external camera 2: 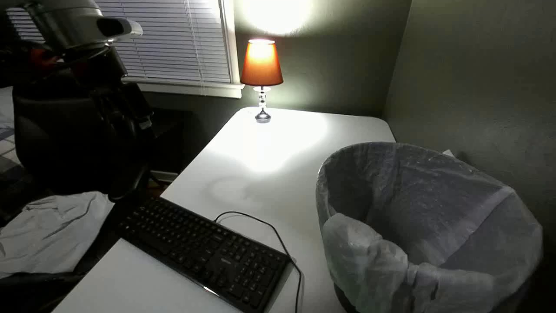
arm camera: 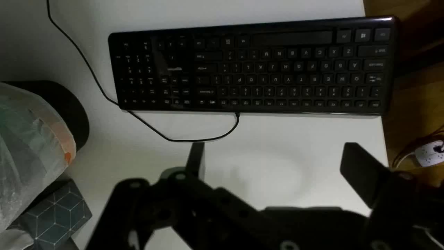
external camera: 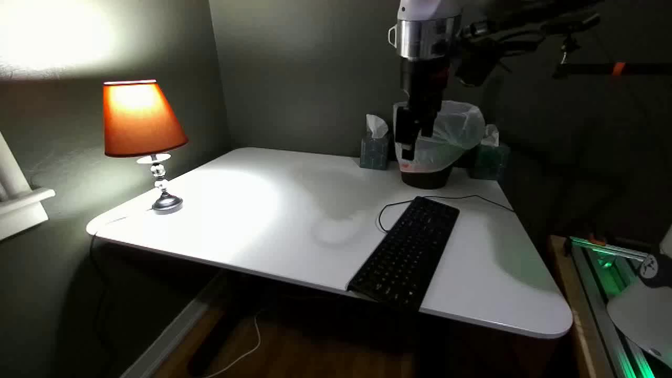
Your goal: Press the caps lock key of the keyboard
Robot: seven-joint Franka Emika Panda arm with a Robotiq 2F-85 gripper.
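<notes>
Black and glossy-edged, the keyboard [arm camera: 251,69] lies flat on the white tabletop [external camera: 310,199], well below the pincer [arm camera: 274,156] and off to one side of it. In the wrist view it stretches across beyond both fingertips, its rear edge turned toward the pincer, so its lettering reads upside down. The caps lock key [arm camera: 374,65] sits at the end that juts out over the tabletop's edge, farther from the pincer than the Tab key [arm camera: 374,78] and nearer than the Shift key [arm camera: 373,51]. The thin dark cable [arm camera: 189,140] leaves the rear edge, bows toward the pincer and runs back past the keyboard's far corner.

The pincer hangs in mid-air with its two fingers [arm camera: 360,173] spread wide — white tabletop shows between them, far below.

To one side of the pincer, toward the keyboard's number-pad end, stands a dark trash bin [external camera: 426,179] with a translucent liner [external camera: 457,126]; in an exterior view it shows directly behind the pincer, flanked by two tissue boxes [external camera: 374,153], each with a tissue poking out. Well apart from the pincer, across the tabletop, a table lamp [external camera: 147,144] glows under its orange shade [external camera: 139,118] in both exterior views. Above and behind the pincer, in an exterior view, are window blinds [external camera 2: 165,43]. Past the tabletop's edge and lower than the pincer — on wooden flooring [arm camera: 416,100] — lies a white power strip [arm camera: 430,152].
</notes>
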